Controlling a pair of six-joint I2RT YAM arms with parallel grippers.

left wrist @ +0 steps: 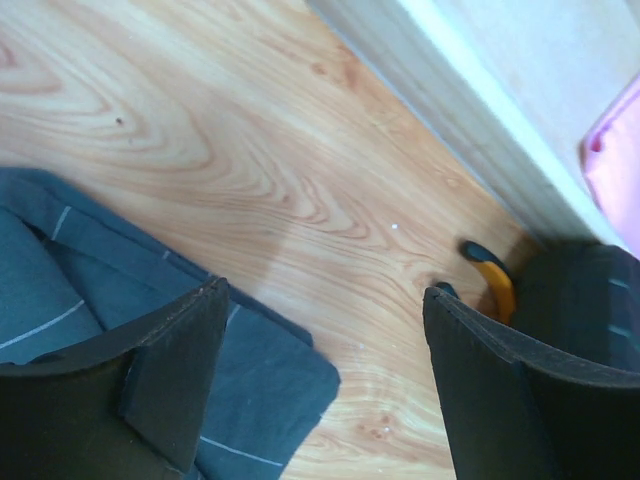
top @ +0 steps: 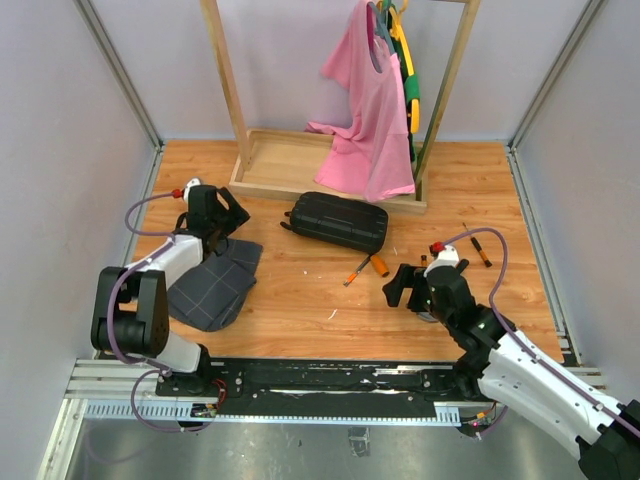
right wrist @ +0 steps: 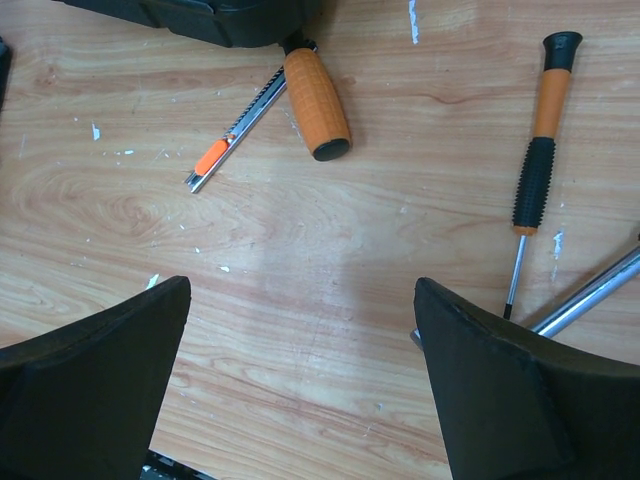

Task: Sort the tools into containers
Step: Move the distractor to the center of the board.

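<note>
- A wooden rack (top: 245,120) stands at the far side of the surface (top: 300,310), its tray-like base resting on the boards. A pink shirt (top: 365,110) hangs from it, with its hem reaching down to just behind the case (top: 337,221).
- A dark grey fabric (top: 213,283) with a pale grid lies crumpled near the left, partly under the left arm.
- The black case lies shut, mid-surface, in front of the rack base. In the left wrist view something orange shows at the end facing the fabric.
- An orange handle (right wrist: 316,103) lies with its far end against the case edge, and a slim knife (right wrist: 230,140) with an orange slider lies just beside it.
- An orange-and-black screwdriver (right wrist: 535,170) lies apart on the right. A steel shaft (right wrist: 590,293) lies near its tip, passing behind the right-hand finger.
- The left gripper (left wrist: 325,300) hangs wide open and holds nothing, over bare wood between the fabric and the case.
- The right gripper (right wrist: 300,290) is spread wide and empty, above bare wood nearer than the knife and handle, with nothing lying between its fingers.
- The surface is pale wood-grain board with white flecks. Plain light walls (top: 60,120) close it on three sides, and a metal rail (top: 330,385) runs along the near edge.
</note>
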